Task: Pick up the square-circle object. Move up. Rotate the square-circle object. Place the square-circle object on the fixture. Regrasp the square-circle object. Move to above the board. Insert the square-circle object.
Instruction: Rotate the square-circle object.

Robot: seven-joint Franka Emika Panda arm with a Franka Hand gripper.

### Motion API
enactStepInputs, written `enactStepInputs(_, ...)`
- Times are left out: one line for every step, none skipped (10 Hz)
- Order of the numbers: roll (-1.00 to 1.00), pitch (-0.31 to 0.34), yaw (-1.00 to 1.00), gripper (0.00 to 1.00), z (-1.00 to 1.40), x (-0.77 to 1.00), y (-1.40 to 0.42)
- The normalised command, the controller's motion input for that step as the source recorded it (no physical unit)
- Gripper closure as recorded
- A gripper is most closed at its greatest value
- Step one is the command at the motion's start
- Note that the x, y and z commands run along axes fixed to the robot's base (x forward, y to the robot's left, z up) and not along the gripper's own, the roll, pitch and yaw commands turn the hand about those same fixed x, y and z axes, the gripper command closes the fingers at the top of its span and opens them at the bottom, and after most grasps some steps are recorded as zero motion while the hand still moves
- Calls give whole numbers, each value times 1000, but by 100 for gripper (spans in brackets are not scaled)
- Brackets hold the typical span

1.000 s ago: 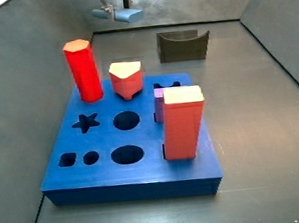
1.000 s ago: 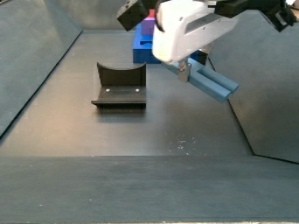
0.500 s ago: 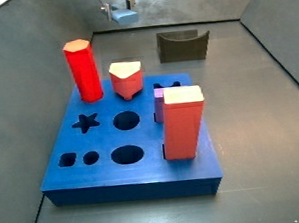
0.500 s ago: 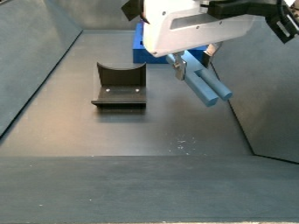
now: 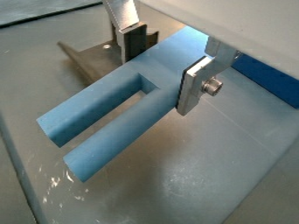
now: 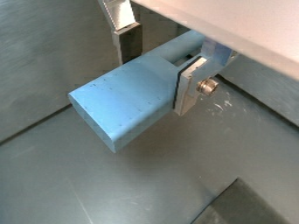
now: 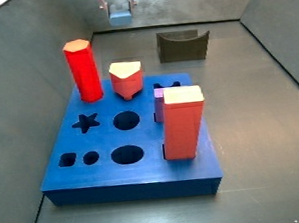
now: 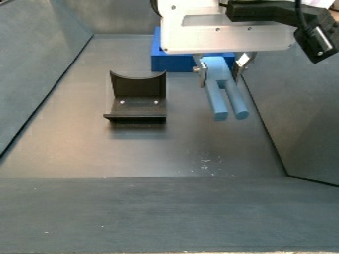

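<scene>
**One blue peg clamped and lifted clear of the floor**

One piece sits between the jaws: the square-circle object [image 8: 223,93], a long grey-blue peg, clamped near its middle by the gripper [image 8: 219,65]. In both wrist views the silver finger plates [image 5: 197,84] press on opposite flanks of the peg [image 6: 135,90], one plate carrying a bolt head, the other [image 6: 122,37] showing its dark pad. In a wrist view the peg [image 5: 122,102] shows a long slot that splits one end into two prongs.

In a side view the peg hangs from the gripper and points down and towards the camera, off the dark floor [image 8: 159,159], with the fixture [image 8: 134,96] apart from it on the floor. The fixture is a dark block with a curved notch in its top, and it holds nothing. Behind the gripper a corner of the board [image 8: 169,55] shows.

In a side view the gripper [image 7: 121,4] is at the far end of the enclosure, high up, with the pale blue peg [image 7: 120,16] under it. The board [image 7: 130,151] lies well apart in the foreground. On it stand a red hexagonal column [image 7: 82,70], a shorter red block with a pale top [image 7: 127,79] and a big red block [image 7: 183,122]. A star hole [image 7: 87,121] and a round hole [image 7: 125,155] are open.
</scene>
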Motion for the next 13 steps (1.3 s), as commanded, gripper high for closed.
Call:
enactStepInputs(-47,-23,-344,100,-2,20,15)
enactStepInputs(-47,-22,-227,100,-2,20,15)
enactStepInputs(0,0,0,100,-1000,0,0)
enactStepInputs(2,-11,24,100,-1000,8,2)
enactStepInputs(-5,-28,20,100,-1000,21,-1)
enactStepInputs(-12,-32,19,100,-1000,26,-3)
enactStepInputs(-28,-32,17,100,-1000,33,-1)
enactStepInputs(-45,-32,15,100,-913,44,-1)
enactStepInputs(-55,-33,14,100,-765,44,2)
enactStepInputs(-64,-37,14,100,-621,39,4)
enactStepInputs(-72,-44,14,100,-483,35,5)
enactStepInputs(-81,-52,15,100,-305,35,8)
enactStepInputs(-89,-56,15,100,-178,32,7)
